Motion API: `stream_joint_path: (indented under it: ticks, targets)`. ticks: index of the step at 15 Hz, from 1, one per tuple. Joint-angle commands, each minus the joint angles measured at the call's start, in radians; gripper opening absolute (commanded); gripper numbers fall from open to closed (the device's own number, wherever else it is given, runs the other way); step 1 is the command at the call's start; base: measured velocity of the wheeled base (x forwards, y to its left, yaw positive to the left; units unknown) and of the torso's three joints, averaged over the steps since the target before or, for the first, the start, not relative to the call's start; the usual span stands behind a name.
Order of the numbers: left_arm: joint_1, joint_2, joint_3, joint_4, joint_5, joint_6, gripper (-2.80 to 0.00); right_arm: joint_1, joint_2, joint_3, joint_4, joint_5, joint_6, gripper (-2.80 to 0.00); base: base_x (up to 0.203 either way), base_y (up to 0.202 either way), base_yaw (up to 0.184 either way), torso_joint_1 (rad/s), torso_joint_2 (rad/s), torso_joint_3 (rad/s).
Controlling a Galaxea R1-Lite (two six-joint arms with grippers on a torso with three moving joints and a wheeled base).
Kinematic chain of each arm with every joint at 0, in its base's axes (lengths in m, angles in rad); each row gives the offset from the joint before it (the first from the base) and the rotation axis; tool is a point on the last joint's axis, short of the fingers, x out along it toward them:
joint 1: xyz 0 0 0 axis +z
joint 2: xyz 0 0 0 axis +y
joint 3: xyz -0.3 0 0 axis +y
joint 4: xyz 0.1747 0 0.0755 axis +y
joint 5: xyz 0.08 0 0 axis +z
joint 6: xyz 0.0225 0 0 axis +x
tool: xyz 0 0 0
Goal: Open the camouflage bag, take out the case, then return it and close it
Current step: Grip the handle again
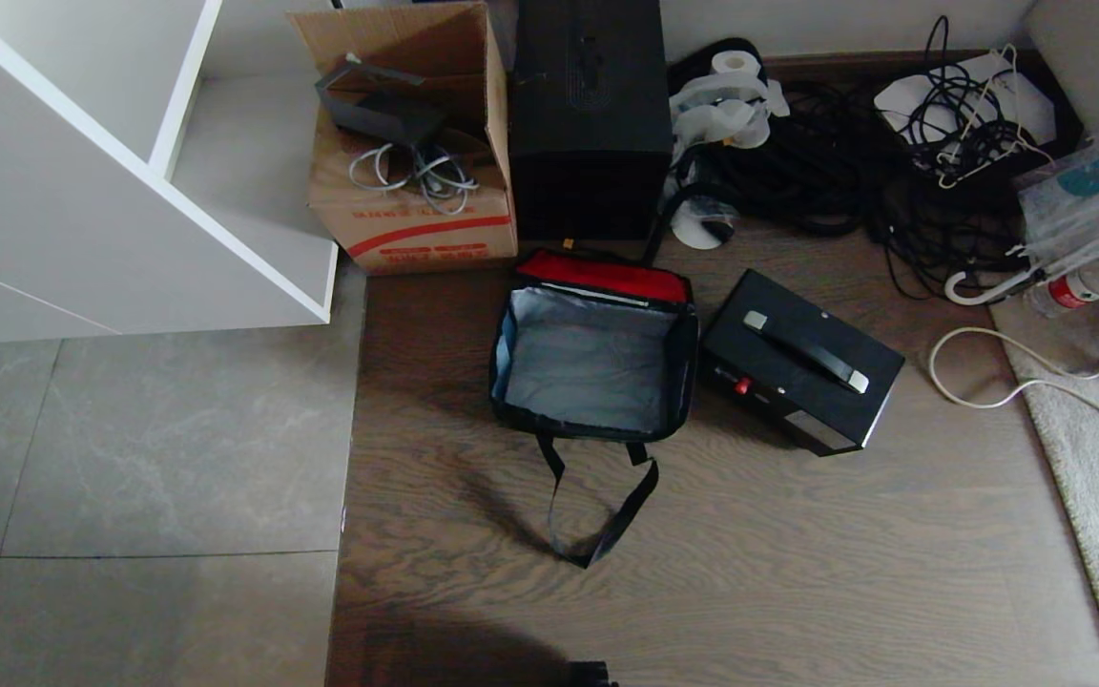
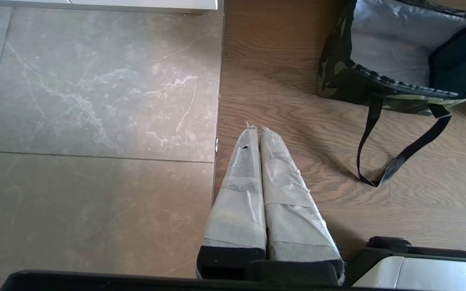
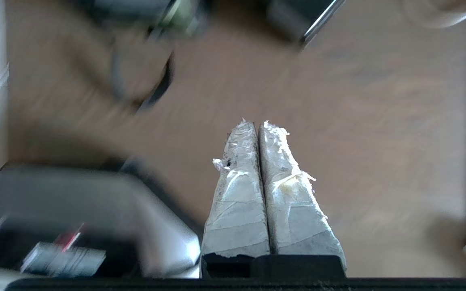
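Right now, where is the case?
In the head view the case lies on the wooden floor right of centre, just beside the open, empty camouflage bag.

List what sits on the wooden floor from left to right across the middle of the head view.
Camouflage bag, open with its grey lining showing → black case with a handle on top → white cable looping toward the rug.
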State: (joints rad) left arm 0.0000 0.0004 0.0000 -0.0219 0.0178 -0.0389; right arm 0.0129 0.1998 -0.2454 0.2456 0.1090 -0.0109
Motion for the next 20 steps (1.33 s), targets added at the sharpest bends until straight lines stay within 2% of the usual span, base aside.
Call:
stream_joint_path:
  ticks: [1,3,7,11,14,16,17,18,20]
  targets:
    - [0.0,0.0,0.009,-0.001,0.001,-0.001,-2.8,0.016,0.316,-0.093,0.003,0.034,0.0,-2.8,0.0,0.0,0.0,0.0,0.0,0.0]
    - [0.0,0.0,0.009,-0.001,0.001,-0.001,-2.8,0.03,0.557,-0.146,-0.038,0.086,-0.001,-2.8,0.0,0.0,0.0,0.0,0.0,0.0]
    - [0.0,0.0,0.009,-0.001,0.001,-0.001,-2.8,0.052,1.027,-0.219,-0.26,0.201,-0.021,-2.8,0.0,0.0,0.0,0.0,0.0,0.0]
    - [0.0,0.0,0.009,-0.001,0.001,-0.001,-2.8,0.075,1.519,-0.411,-0.477,0.253,-0.038,-2.8,0.0,0.0,0.0,0.0,0.0,0.0]
    - [0.0,0.0,0.009,-0.001,0.001,-0.001,-2.8,0.096,1.841,-0.595,-0.729,0.255,-0.046,-2.8,0.0,0.0,0.0,0.0,0.0,0.0]
    - [0.0,0.0,0.009,0.0,0.001,-0.001,-2.8,0.105,1.995,-0.699,-0.955,0.236,-0.075,-2.8,0.0,0.0,0.0,0.0,0.0,0.0]
    - [0.0,0.0,0.009,-0.001,0.001,-0.001,-2.8,0.108,2.031,-0.74,-1.03,0.232,-0.148,0.0,0.0,0.0,0.0,0.0,0.0,0.0]
    - [0.0,0.0,0.009,-0.001,0.001,-0.001,-2.8,0.114,2.037,-0.779,-1.034,0.229,-0.198,0.0,0.0,0.0,0.0,0.0,0.0,0.0]
    - [0.0,0.0,0.009,0.0,0.001,-0.001,-2.8,0.132,2.001,-0.808,-1.019,0.226,-0.216,0.0,0.0,0.0,0.0,0.0,0.0,0.0]
